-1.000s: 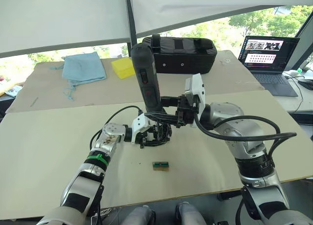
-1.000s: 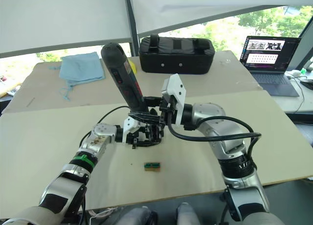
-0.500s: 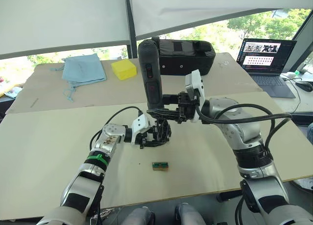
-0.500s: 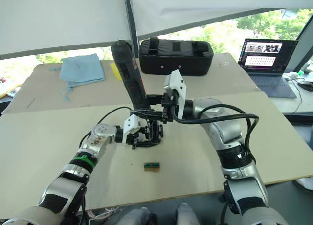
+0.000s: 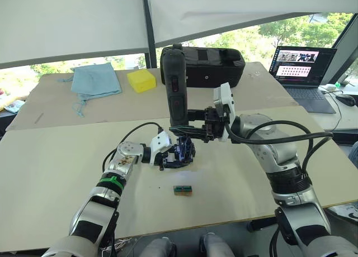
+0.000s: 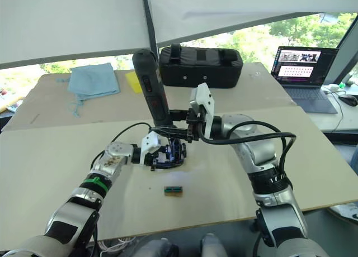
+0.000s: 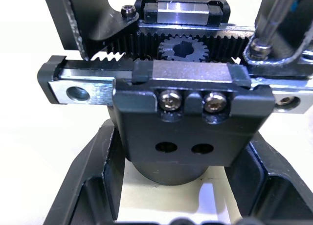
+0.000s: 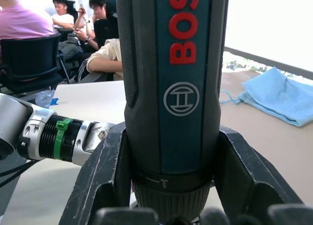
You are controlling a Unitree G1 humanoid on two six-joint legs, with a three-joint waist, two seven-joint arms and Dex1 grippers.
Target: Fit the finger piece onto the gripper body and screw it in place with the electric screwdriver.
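Driving a screw, by the look of it: right gripper clamped on the thick dark grey cylindrical electric screwdriver, upright, tip light on the chunky black plastic gripper body gripped by left gripper at table centre; next, keep bit seated

Matt dark plastic gripper body carries shiny metal screws beside the rubbery-looking matt electric screwdriver.

The electric screwdriver now stands nearly upright in the right claw, no longer tilted left. A bluish light now shows on the gripper body.
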